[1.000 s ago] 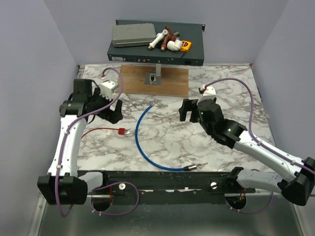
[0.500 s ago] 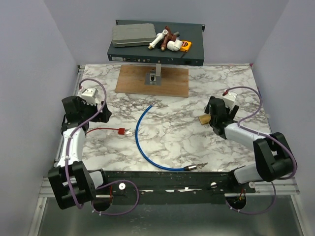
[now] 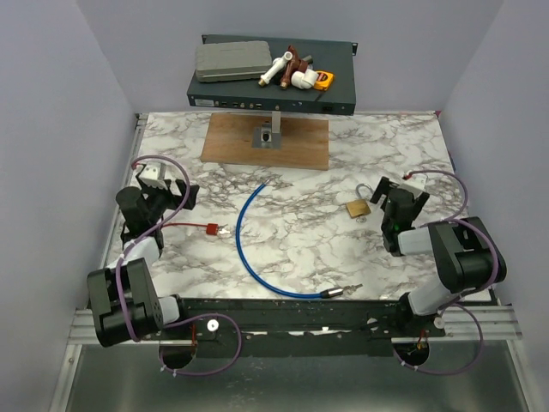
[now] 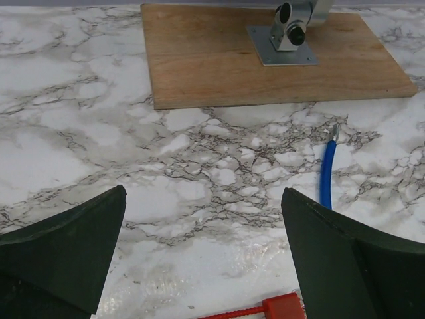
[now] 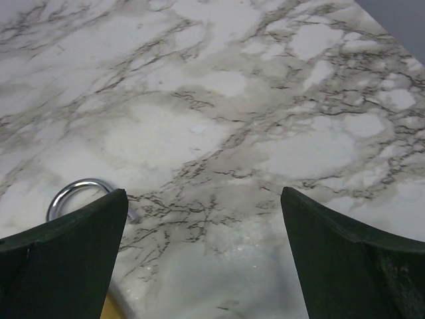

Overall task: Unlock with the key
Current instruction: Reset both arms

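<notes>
My left gripper (image 3: pixel 182 196) and right gripper (image 3: pixel 401 199) gape empty; key (image 3: pixel 221 229), well left of padlock (image 3: pixel 358 208), may skid when I pinch.

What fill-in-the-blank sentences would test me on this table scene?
The left tool and right tool are both ___, holding nothing.
The key lies on the table with a ___ strap.
The padlock lies nearer the ___ tool.
The cable is ___ in colour.
Missing words: open; red; right; blue.
</notes>
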Tool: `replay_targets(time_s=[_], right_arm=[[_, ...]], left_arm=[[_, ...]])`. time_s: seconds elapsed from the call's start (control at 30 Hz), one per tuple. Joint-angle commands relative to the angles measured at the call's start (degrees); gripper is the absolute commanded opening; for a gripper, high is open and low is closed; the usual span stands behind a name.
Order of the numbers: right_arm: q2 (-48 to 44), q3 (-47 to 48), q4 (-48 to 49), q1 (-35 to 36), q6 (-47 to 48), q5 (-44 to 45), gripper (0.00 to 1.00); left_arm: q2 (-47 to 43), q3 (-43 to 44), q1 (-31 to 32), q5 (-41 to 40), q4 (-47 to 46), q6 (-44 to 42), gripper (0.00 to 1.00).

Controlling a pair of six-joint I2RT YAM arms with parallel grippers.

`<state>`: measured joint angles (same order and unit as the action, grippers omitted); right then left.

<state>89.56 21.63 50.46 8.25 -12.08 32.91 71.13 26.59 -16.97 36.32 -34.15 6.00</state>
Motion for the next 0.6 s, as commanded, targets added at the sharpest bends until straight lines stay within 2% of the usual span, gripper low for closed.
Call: replay_targets(time_s=[0.0,0.07,0.17,0.27,0.3,0.33,0.37,0.4,0.43,0.47,0.5,0.57], right_arm=[[1.85,0.29,8.92,0.01,2.58,-6.95,1.00],[1.35,-0.86,10.49,-0.01,2.87,-7.63,1.00],[0.62,-6.19,19.37,0.01,5.10,-12.04,1.00],[2.83,-8.07,23.94,0.00,5.62,-15.14,1.00],[3.97,-8.49,27.09,0.03,6.22,-15.02,1.00],[4.04,-8.46,27.02,0.01,6.23,-14.93,1.00],[4.02,-8.25,26.74,0.01,6.10,-15.07,1.00],[4.19,-8.02,26.56,0.00,5.82,-15.11,1.00],[4.07,-8.05,26.29,0.01,5.68,-15.00,1.00],[3.99,-8.09,26.23,-0.01,5.66,-14.99,1.00],[4.11,-8.17,26.58,0.00,5.79,-15.01,1.00],[4.04,-8.25,26.63,-0.01,5.75,-15.02,1.00]], left_arm=[[3.13,-5.12,0.79,2.46,-18.62,3.46,0.99],[2.02,-6.83,1.52,1.53,-20.09,2.34,0.98],[-0.19,-12.50,4.49,-1.98,-26.82,-0.66,0.98],[-1.94,-19.80,9.14,-12.57,-37.44,-3.31,0.99],[-1.16,-21.24,10.02,-16.44,-40.75,-3.34,0.99],[1.77,-21.41,10.60,-17.27,-43.08,-3.54,0.98],[5.14,-21.32,10.87,-16.58,-49.33,-3.07,0.99],[3.34,-20.83,12.05,-17.95,-45.03,-4.58,0.98],[0.20,-18.99,14.20,-20.03,-35.88,-7.16,0.99],[0.87,-17.89,16.07,-21.98,-34.63,-8.98,0.98],[2.47,-16.94,15.86,-23.15,-36.26,-7.32,0.99],[1.21,-13.62,15.32,-24.56,-27.01,-6.40,0.98]])
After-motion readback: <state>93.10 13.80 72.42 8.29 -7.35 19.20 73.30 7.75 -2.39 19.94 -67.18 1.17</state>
